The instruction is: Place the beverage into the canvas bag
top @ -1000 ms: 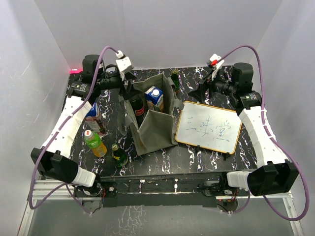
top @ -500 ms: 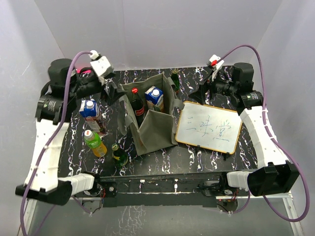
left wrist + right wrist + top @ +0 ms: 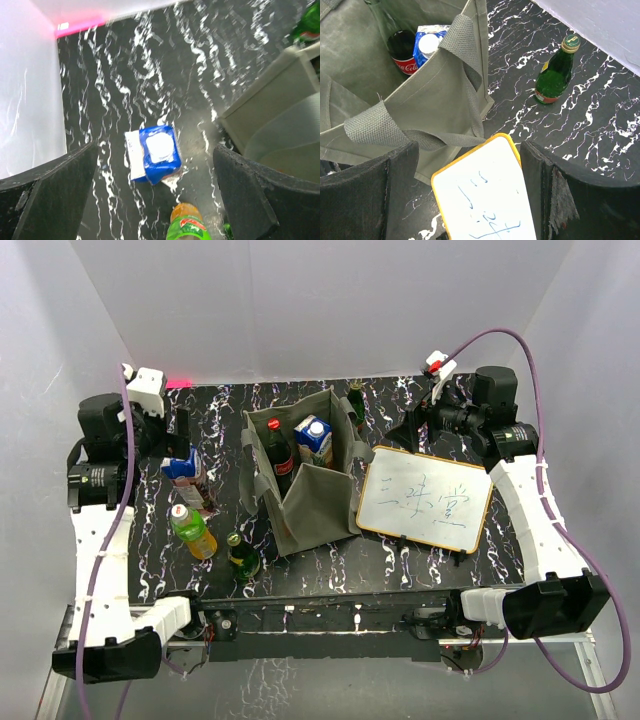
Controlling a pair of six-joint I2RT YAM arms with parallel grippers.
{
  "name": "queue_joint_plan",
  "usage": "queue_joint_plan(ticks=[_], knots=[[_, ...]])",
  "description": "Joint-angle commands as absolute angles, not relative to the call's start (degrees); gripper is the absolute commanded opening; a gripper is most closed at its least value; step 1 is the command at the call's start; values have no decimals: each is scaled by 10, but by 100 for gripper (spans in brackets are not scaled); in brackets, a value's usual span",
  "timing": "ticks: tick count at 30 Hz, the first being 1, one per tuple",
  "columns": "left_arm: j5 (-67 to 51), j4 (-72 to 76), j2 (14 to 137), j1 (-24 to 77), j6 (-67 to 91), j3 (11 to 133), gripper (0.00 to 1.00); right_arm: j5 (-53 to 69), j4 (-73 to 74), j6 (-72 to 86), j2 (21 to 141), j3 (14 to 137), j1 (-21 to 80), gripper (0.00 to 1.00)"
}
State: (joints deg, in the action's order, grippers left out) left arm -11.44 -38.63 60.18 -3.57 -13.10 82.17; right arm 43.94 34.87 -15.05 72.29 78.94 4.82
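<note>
- Left gripper (image 3: pixel 155 147): fingers spread wide, nothing held. It is hung above the blue carton (image 3: pixel 182 466), which stands on the table left of the bag.
- Right gripper (image 3: pixel 469 145): spread, empty, poised over the bag's far side and the whiteboard (image 3: pixel 425 500).
- Canvas bag (image 3: pixel 300 480): mid-table, upright, mouth open. A cola bottle (image 3: pixel 277 455) and an inner carton (image 3: pixel 315 438) are already lodged inside.
- Hazard: the white-capped bottle (image 3: pixel 187 227) stands just beside the blue carton and could be toppled by a descending finger.
- Hazard: if the carton is pinched off-centre, it may twist or slip in transit.
- Hazard: the soft walls or strap handles may be snagged, so the bag is dragged or the load is set down on the cola bottle.
</note>
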Motion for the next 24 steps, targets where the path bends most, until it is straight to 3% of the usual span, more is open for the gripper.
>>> queue_joint_plan(ticks=[1,21,24], knots=[[-47,-390,594,-53,-108,787,97,433,331,-150,708,796,51,85],[-71,-415,700,-56,-85,719,97,431,313,-149,704,761,52,85],[-103,-416,700,-56,-82,700,91,434,310,-149,708,758,53,85]])
